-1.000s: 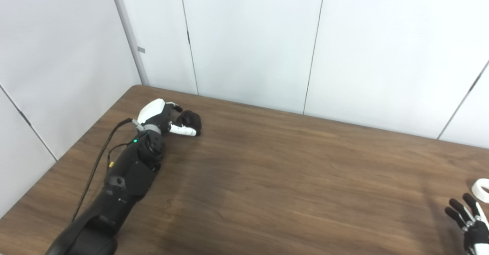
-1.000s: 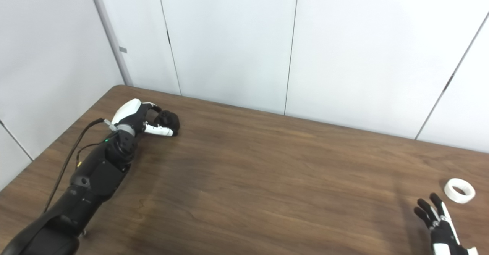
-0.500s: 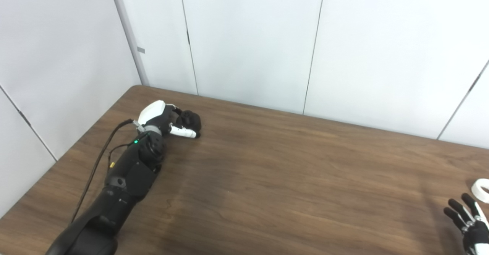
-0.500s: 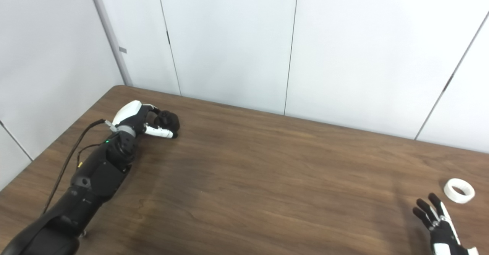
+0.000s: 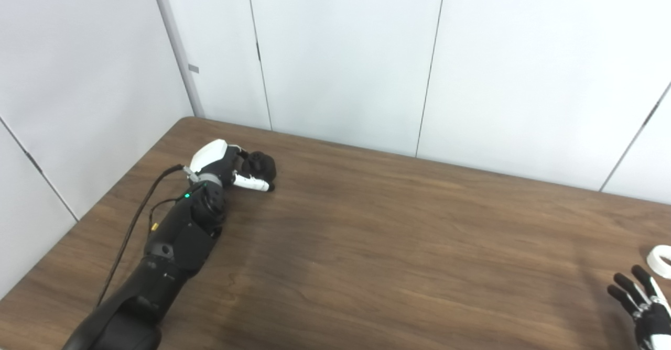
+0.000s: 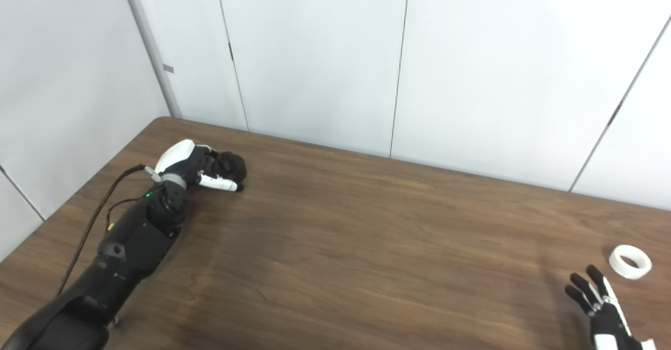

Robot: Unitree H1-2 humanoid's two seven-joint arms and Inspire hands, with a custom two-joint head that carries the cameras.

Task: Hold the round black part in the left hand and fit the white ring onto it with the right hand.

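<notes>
Barely shifted, left robot hand (image 5: 226,162) cups round black part (image 5: 260,165).

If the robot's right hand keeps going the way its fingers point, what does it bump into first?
Probably the white ring. The right hand is open, fingers pointing away across the table, and the ring lies just beyond them, slightly to the right. It might slip past on the left; depth is hard to judge.

The table (image 6: 367,245) is dark brown with a wood-grain pattern. On it the round part (image 6: 231,165) is black and the ring (image 6: 630,261) white. The left hand (image 6: 196,167) is white-backed with black and white fingers; the right hand (image 6: 600,308) is black with white strips. The wall panels (image 6: 314,51) behind the table are pale grey-white.
</notes>
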